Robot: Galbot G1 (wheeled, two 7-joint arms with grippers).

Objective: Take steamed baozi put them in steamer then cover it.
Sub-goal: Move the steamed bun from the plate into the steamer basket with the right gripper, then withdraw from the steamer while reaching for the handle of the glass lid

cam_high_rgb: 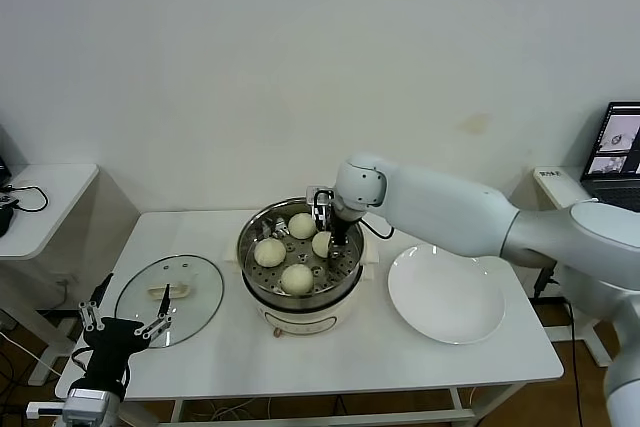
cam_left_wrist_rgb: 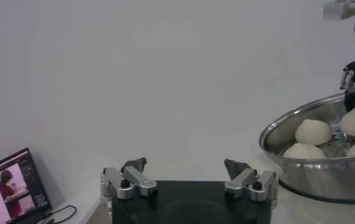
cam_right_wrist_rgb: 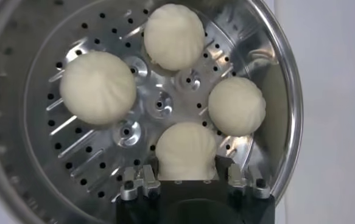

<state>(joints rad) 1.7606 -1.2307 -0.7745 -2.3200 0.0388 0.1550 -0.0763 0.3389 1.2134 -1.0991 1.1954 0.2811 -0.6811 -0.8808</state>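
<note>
Baozi (cam_right_wrist_rgb: 186, 152), soft and easily dented, sits at frame centre between the right pincer (cam_right_wrist_rgb: 189, 181), closed lightly round its sides; left pincer (cam_high_rgb: 125, 325) gapes wide, lower left.

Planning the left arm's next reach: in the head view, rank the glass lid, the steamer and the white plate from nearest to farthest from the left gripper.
From the left gripper:
1. glass lid, directly ahead on the table's left.
2. steamer, centre.
3. white plate, far right.

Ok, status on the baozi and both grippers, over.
Right gripper in the steamer, fingers around the fourth baozi. Left gripper open, idle by the cover. All four on the tray. Nothing in the way.
</note>
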